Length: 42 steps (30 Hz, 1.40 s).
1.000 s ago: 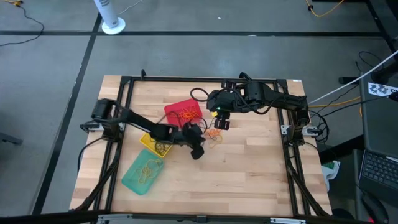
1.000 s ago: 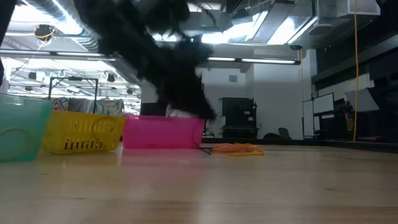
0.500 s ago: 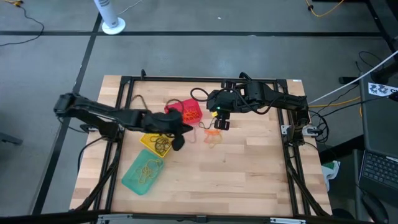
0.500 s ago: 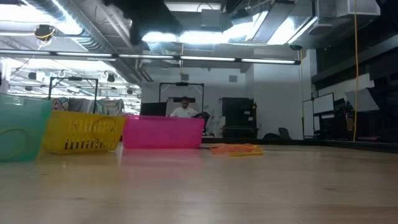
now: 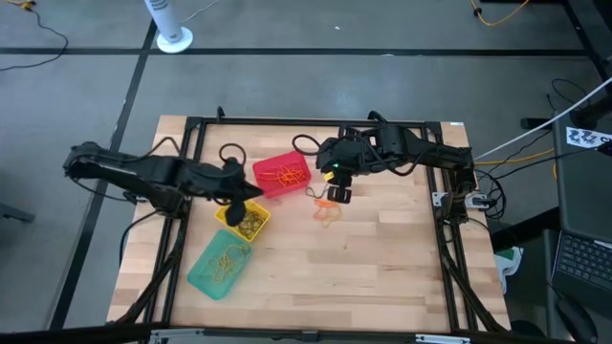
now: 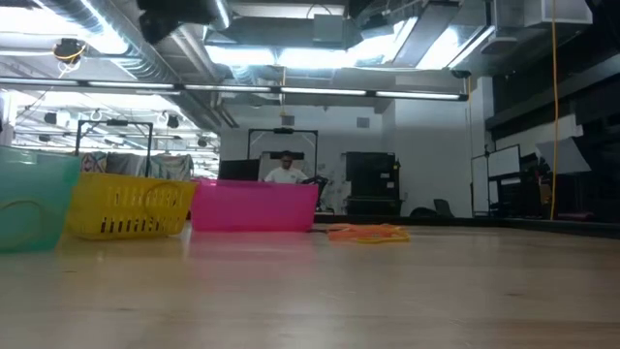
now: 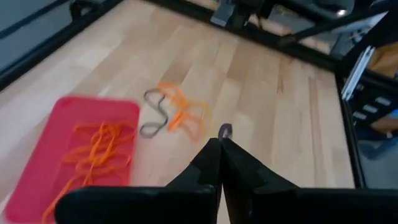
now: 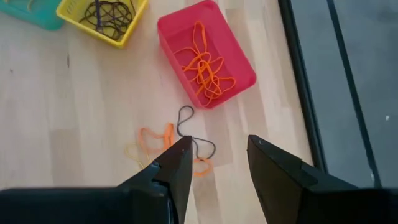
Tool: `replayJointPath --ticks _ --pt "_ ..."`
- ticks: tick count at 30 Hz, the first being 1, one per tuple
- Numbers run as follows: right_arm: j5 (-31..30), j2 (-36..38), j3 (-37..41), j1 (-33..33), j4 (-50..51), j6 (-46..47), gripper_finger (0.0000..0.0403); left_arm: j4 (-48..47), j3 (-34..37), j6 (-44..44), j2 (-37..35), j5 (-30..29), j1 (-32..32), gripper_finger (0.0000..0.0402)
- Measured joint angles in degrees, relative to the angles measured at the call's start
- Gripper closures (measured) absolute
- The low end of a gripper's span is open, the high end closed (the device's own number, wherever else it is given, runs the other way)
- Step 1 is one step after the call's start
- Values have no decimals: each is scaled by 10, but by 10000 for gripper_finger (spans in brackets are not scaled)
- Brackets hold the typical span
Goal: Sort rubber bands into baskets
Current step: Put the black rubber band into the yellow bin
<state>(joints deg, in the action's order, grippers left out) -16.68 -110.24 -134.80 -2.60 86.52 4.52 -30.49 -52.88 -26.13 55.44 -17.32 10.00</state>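
Bench (image 5: pixel 382 268): light wood planks inside a black frame; my two arms reach in from either side.

Baskets, three, set in a slanting row on the left half:
- Red basket (image 5: pixel 282 176), nearest the middle, holding a tangle of orange rubber bands (image 8: pixel 205 65).
- Yellow basket (image 5: pixel 243 218), just beside the red one, holding dark bands (image 8: pixel 111 12).
- Teal basket (image 5: pixel 221 267), toward the front edge, holding yellowish bands (image 5: pixel 226 260).

Loose bands (image 5: pixel 325 208): a small heap on the bare wood just right of the red basket, mostly orange, with one dark loop (image 8: pixel 188 127) and a pale yellowish one among them. I cannot count them exactly. Nothing lies between the heap and the baskets.

My left hand (image 5: pixel 236 204): above the yellow basket, between it and the red one. Fingers (image 7: pixel 208 163) pressed together, a small dark loop (image 7: pixel 224 130) showing at their tips.

My right hand (image 5: pixel 338 194): above the bench just beside the loose heap, fingers (image 8: pixel 177 163) spread apart, nothing between them.

Surroundings: grey floor; a white fan base (image 5: pixel 174 38) beyond the far edge; cables and a keyboard (image 5: pixel 581 258) off to the right. In the low view a person (image 6: pixel 285 171) sits far back in the room. No legible writing.
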Motion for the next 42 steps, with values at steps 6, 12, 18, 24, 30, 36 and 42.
replayJointPath --ticks 6,12,18,24,30,36,42 --pt "28 -17 -1 0 -8 4 247 -113 0 -44 -46 2 2 395" --pt "29 -48 0 0 -13 1 247 -219 0 -72 -55 3 2 399" --pt "29 -80 0 0 -9 -5 247 -273 0 -79 -40 8 2 382" --pt "35 -94 0 1 18 -8 247 -277 0 -64 -20 41 2 354" --pt "50 -101 46 8 8 -32 247 -276 0 -59 11 50 2 307" --pt "84 -103 146 32 -30 -97 247 -275 0 -60 43 50 2 272" --pt "157 -103 249 69 -119 -137 247 -274 0 -87 60 50 2 266"
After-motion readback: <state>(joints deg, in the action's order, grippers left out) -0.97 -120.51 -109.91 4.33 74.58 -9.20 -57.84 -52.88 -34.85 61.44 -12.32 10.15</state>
